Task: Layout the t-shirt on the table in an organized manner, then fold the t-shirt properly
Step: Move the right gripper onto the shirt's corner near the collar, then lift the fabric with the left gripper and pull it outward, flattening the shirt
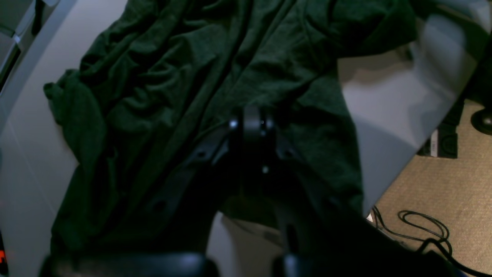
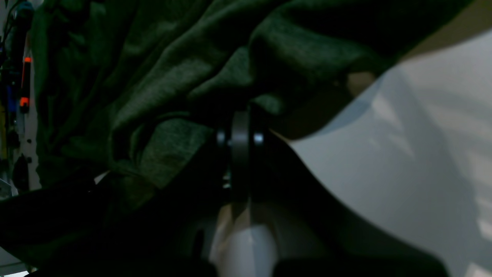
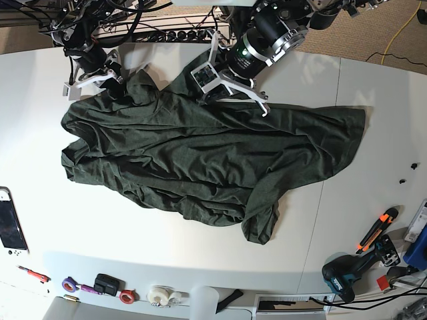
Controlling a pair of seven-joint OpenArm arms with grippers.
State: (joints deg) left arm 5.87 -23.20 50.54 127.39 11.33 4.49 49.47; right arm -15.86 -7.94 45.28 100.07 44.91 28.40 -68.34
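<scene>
Spread across the middle of a very large, smooth white bench with a rounded edge and one thin dark seam: a large dark olive-green short-sleeved t-shirt of soft plain fabric, no print. Heavily wrinkled, with long creases running along its width and bunched folds along the near hem. Long axis left to right in the base view, slightly tilted, the right end reaching farther back than the left. One flap hanging toward the near edge, just right of centre. Left end folded into a thick rounded lump.

Right tool at the far left corner of the cloth, black fingers on a white bracket, pressed together on a pinch of the fabric; in the right wrist view, dark jaws closed flat with knit cloth gathered around the tip, weave faintly heathered. Left tool at the far edge near the middle, beneath a black cylindrical wrist with a green light, likewise clamped narrow on the fabric; in the left wrist view, tip buried in the dark folds, both fingers in view on top of the cloth.

Along the near edge of the bench: rolls of tape, small and round. At near right, a black and teal power drill and an orange-handled cutter. At the left edge, a black smartphone.
</scene>
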